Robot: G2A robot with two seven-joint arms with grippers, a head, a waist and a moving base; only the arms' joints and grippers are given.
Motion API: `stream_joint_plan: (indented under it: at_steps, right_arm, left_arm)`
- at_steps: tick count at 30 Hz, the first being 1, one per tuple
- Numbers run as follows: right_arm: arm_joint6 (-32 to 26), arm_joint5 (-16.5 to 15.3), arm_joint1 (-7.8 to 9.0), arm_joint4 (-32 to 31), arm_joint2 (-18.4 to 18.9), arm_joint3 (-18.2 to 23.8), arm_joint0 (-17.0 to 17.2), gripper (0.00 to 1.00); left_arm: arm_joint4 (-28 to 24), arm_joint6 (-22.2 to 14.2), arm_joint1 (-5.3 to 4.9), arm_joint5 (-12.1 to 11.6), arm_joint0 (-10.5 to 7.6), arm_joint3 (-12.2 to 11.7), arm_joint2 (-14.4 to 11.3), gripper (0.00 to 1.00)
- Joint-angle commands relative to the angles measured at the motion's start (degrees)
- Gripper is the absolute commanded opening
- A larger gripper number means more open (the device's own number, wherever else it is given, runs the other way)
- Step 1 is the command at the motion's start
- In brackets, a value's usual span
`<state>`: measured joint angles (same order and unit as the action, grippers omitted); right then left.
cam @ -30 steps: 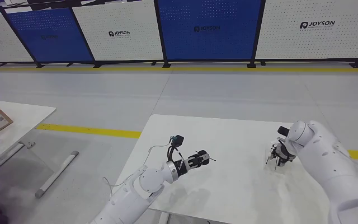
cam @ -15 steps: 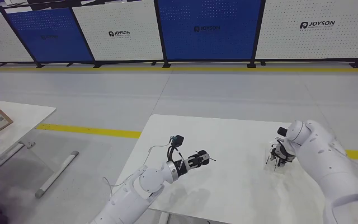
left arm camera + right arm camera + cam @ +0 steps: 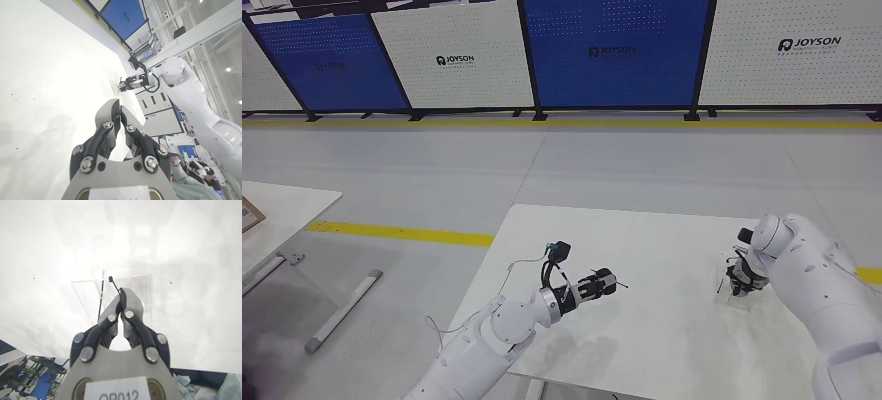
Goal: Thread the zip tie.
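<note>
Now: right gripper (image 3: 121,293) clamped on the zip tie (image 3: 114,284) just below its square head, at the table's (image 3: 662,335) 3 o'clock, over a clear acrylic stand (image 3: 136,289). Left gripper (image 3: 120,107), at 9 o'clock, fingers pressed together; contents unclear. Strap is thin, black, probably springy. Best to hold the head steady and feed the tail squarely into the slot.

- Back wall, top view: white perforated panel (image 3: 809,70) carries a dark logo with a wordmark near its top, a brand mark.
- Second white panel (image 3: 455,80): same mark.
- Blue panel (image 3: 614,80): dark wordmark, low contrast. Far-left blue panel (image 3: 330,90): mark faint.
- White label (image 3: 118,387) on the base plate of the right pincer (image 3: 122,291): dark capitals and digits, lower part cut by the frame edge.
- Small white tag (image 3: 139,81) on that pincer's body, left wrist view: print too small to read.
</note>
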<state>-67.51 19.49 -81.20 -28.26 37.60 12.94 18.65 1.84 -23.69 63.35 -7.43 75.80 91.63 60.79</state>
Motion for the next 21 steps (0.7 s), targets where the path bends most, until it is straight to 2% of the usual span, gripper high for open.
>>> stream_joint_plan:
  at_steps: [1,7,11,21]
  right_arm:
    - [0.15,0.0,-0.14,-0.18,0.05,-0.2,-0.12,0.0]
    - [0.97,-1.0,-0.17,-0.37,0.47,-0.2,-0.33,0.0]
    - [0.87,-3.16,0.12,-0.23,0.94,0.27,-0.32,0.0]
    - [3.64,-9.17,2.51,1.7,3.81,2.16,0.87,0.0]
  left_arm:
    - [0.0,0.0,0.0,0.0,0.0,0.0,0.0,0.0]
    - [0.0,0.0,0.0,0.0,0.0,0.0,0.0,0.0]
    - [0.0,0.0,0.0,0.0,0.0,0.0,0.0,0.0]
    - [0.0,0.0,0.0,0.0,0.0,0.0,0.0,0.0]
